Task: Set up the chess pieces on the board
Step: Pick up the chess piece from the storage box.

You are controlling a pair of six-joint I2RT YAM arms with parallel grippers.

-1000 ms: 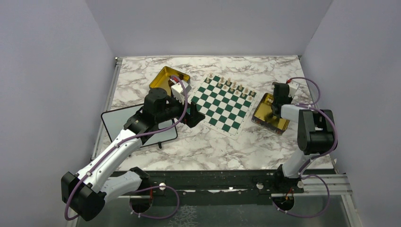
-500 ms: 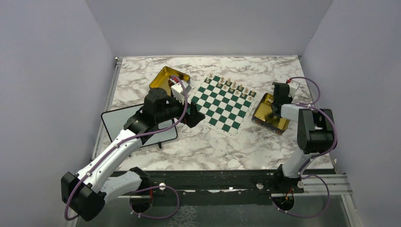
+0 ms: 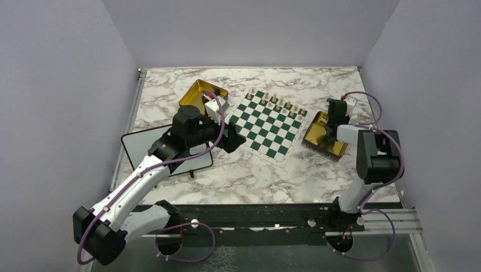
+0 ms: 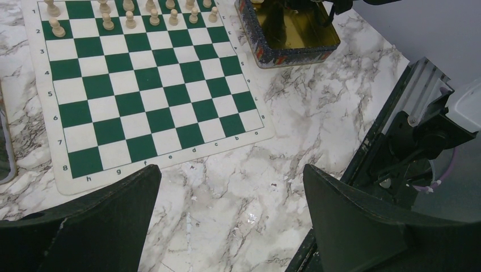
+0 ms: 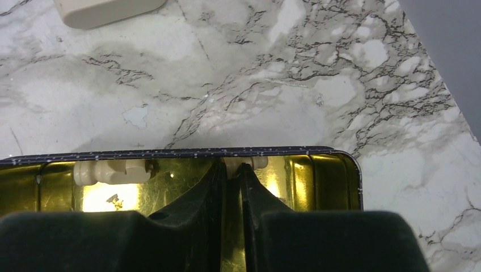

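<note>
The right end effector (image 5: 235,168) is narrow, its two dark fingers almost together inside a gold tin (image 5: 170,153) that sits just beside the board's (image 3: 266,122) right edge. Its tips rest against a pale chess piece (image 5: 256,162) lying on its side at the tin's far wall; whether the piece is actually gripped cannot be told. A second pale piece (image 5: 110,171) lies along the same wall, further from the fingers. These pieces look small, light, rigid and smooth, so one would likely roll or swivel if pinched at a rounded end; the slim waist seems the safest hold. The right arm is folded sharply at the elbow, wrist tipped down into the tin. The left end effector (image 4: 232,175) is spread wide and holds nothing, hovering over the marble worktop (image 4: 317,113) just off the board's left corner, its arm stretched diagonally. Pale pieces (image 4: 130,20) stand on the board's far rows.
</note>
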